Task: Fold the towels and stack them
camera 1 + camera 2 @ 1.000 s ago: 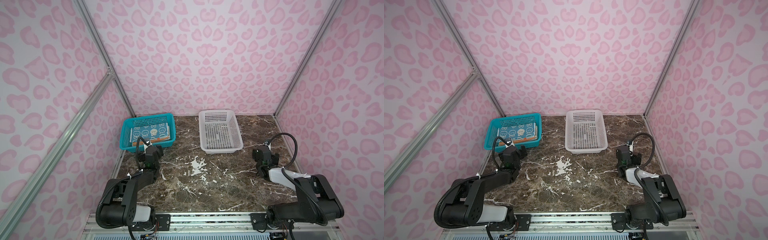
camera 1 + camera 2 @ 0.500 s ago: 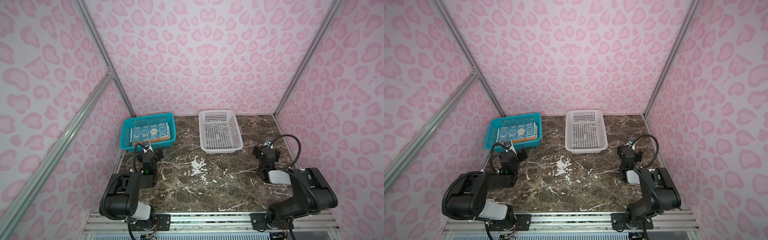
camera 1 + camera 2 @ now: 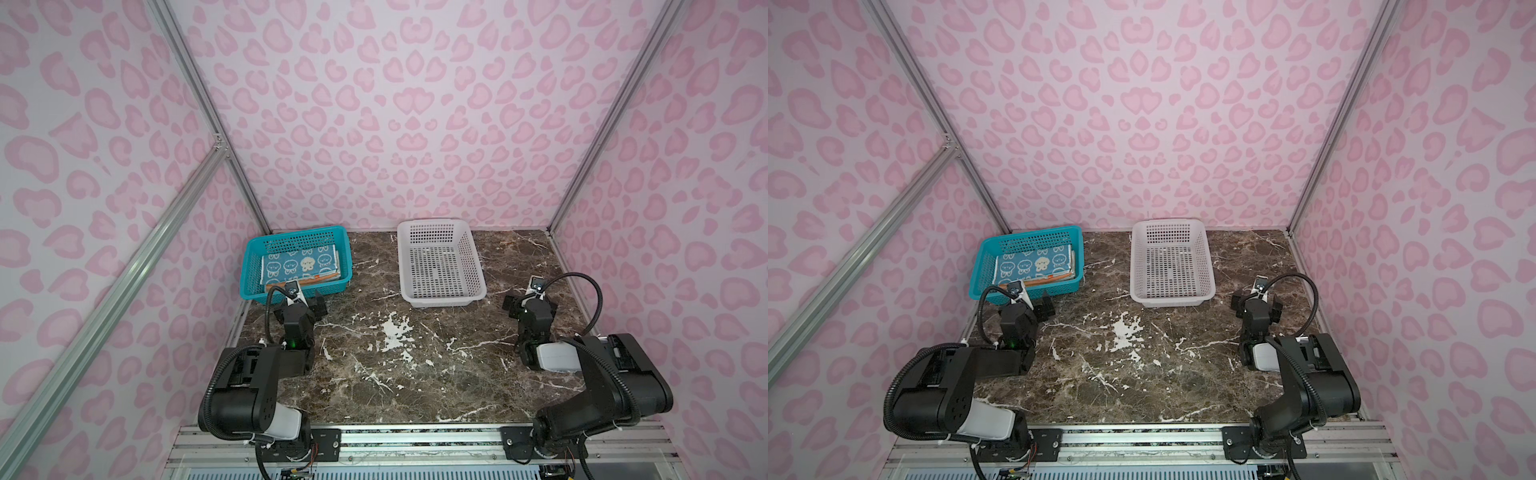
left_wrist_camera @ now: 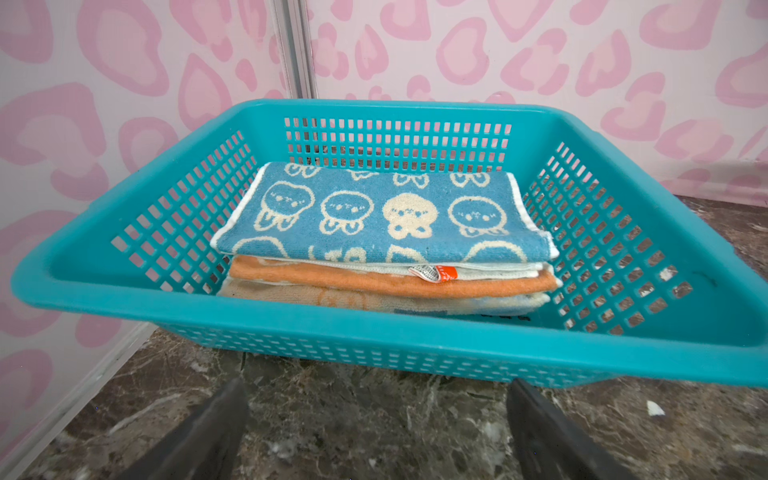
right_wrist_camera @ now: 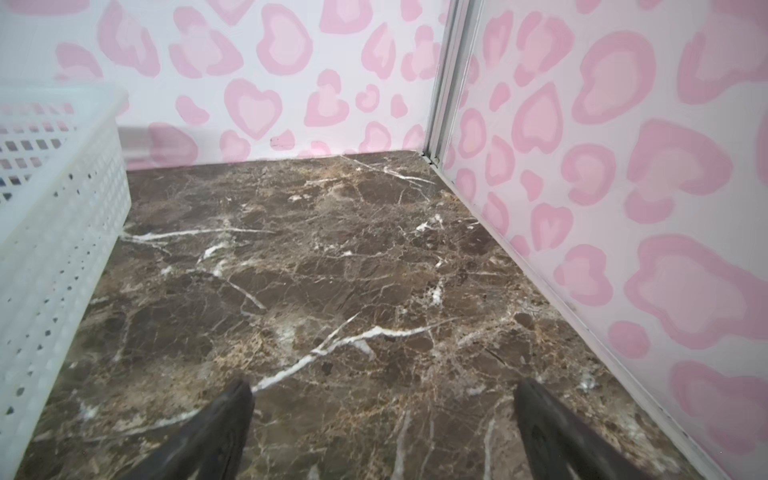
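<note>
Both arms have moved a little at the elbows since a second ago; the grippers have barely shifted.

Left gripper (image 4: 376, 386) hangs released, jaws spread wide, just short of the teal basket (image 4: 415, 328) and apart from its near rim. Inside it the towels lie folded and stacked: blue towel (image 4: 374, 212) on top, orange towel (image 4: 374, 282) under it, cream towel (image 4: 498, 301) at the bottom, with the front edges roughly flush. Right gripper (image 5: 384, 382), jaws equally wide, points over the marble table (image 3: 415, 374) between the white basket (image 3: 440, 297) and the right wall. Open table runs between the two arms.
</note>
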Available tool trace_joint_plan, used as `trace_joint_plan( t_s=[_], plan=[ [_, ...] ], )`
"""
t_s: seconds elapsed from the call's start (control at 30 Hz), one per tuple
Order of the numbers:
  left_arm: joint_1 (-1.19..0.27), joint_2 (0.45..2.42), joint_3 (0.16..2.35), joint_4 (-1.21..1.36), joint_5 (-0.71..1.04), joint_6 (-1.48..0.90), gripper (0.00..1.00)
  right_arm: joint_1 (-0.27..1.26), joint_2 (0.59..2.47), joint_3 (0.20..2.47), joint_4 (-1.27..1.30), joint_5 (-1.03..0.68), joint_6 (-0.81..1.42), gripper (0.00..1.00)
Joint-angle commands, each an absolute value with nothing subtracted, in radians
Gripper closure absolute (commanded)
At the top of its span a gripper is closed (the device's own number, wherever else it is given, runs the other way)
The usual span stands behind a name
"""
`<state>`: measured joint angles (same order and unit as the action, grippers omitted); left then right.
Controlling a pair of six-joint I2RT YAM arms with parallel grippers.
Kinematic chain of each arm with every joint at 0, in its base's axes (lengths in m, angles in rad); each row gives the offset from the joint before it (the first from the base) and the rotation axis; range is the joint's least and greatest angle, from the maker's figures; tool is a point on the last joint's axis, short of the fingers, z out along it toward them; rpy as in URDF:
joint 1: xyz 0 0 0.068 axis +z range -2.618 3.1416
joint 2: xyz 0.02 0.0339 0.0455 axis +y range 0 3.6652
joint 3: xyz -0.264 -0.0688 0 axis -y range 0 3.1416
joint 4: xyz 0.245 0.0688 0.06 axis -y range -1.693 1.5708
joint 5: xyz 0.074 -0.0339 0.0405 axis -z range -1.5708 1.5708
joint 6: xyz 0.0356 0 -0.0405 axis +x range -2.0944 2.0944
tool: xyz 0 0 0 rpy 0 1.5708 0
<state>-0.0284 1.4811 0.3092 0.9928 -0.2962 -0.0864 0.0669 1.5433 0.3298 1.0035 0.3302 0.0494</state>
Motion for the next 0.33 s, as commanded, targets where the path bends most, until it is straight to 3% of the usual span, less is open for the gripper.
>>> trace_joint_plan(
  t_s=[0.0, 0.3],
  plan=[
    [-0.029, 1.481, 0.313, 1.023, -0.301, -0.083, 0.02, 0.07, 1.549, 0.323, 1.02, 0.352, 0.051, 0.0],
    [-0.025, 1.474, 0.307, 1.028, -0.296, -0.087, 0.02, 0.068, 1.537, 0.332, 0.988, 0.349, 0.05, 0.0]
  ],
)
